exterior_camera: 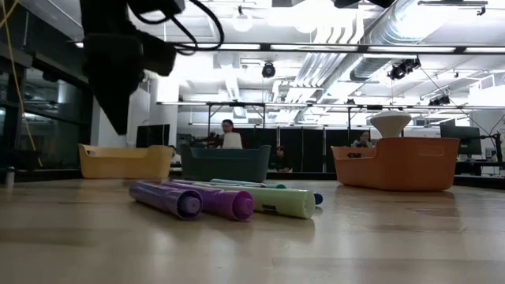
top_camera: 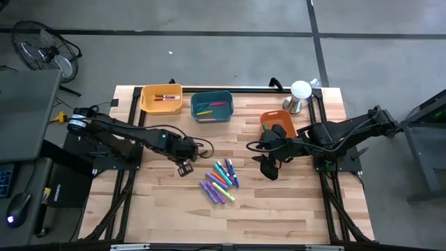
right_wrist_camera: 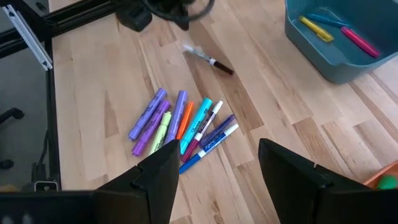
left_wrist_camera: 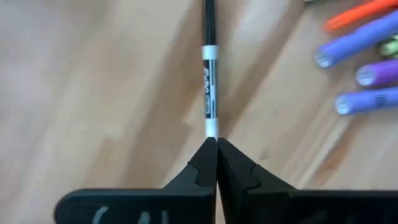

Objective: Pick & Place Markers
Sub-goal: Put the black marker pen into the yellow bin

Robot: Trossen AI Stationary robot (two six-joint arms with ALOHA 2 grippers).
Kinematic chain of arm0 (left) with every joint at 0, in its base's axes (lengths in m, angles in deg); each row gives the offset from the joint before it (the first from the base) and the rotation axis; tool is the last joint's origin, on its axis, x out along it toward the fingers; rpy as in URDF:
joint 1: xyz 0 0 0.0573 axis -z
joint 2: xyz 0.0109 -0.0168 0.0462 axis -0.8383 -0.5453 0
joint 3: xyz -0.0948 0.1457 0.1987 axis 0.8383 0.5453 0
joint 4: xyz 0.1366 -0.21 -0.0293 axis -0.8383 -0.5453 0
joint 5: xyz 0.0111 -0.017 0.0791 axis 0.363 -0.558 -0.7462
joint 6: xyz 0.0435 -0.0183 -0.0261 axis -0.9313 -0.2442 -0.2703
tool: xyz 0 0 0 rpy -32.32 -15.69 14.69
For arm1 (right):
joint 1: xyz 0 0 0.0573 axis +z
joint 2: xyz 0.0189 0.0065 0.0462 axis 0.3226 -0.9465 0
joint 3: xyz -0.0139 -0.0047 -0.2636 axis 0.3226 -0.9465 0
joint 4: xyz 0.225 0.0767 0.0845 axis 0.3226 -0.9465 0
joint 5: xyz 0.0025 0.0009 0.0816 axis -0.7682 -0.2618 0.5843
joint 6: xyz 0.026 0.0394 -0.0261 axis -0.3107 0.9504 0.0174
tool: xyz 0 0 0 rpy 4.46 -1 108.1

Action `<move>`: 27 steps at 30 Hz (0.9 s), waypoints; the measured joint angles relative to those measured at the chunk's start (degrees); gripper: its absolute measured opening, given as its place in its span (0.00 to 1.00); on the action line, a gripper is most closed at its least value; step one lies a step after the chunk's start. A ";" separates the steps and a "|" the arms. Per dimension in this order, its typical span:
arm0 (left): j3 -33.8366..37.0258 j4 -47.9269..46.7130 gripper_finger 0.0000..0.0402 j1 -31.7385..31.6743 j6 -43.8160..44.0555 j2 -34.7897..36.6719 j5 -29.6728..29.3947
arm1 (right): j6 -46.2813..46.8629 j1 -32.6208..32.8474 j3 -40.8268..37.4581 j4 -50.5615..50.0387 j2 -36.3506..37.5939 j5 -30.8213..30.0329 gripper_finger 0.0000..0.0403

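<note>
A bunch of markers in purple, blue, teal, orange and green lies on the wooden table, side by side. My left gripper is just left of the bunch and shut, above one thin white marker with a dark cap. My right gripper hovers open to the right of the bunch and touches nothing. My left gripper holds nothing between the tips of its two shut fingers. The marker lies on the table, with its dark cap at the far end.
Three bins stand along the far edge: a yellow one with red markers, a blue one with yellow and pink markers, and an orange one. A white knobbed object stands at the far right corner.
</note>
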 joint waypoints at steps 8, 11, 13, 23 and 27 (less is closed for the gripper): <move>-0.09 -7.16 0.01 -3.54 1.04 6.70 -3.56 | -0.19 0.01 0.00 0.03 0.00 -0.63 0.51; -0.07 -7.12 0.01 -4.18 -0.39 7.32 -1.47 | -0.06 0.00 0.00 0.03 0.00 -0.77 0.51; -0.08 -6.85 0.01 -4.09 -0.64 7.27 -1.18 | -0.04 0.00 0.00 0.12 0.00 -0.79 0.51; -0.07 -5.24 0.11 -4.11 -2.31 2.12 1.24 | 0.01 0.00 0.00 1.52 0.00 -0.81 0.51; -0.11 -6.13 0.32 -4.11 -2.24 -0.85 -0.40 | 0.03 0.02 0.00 1.83 0.00 -0.79 0.51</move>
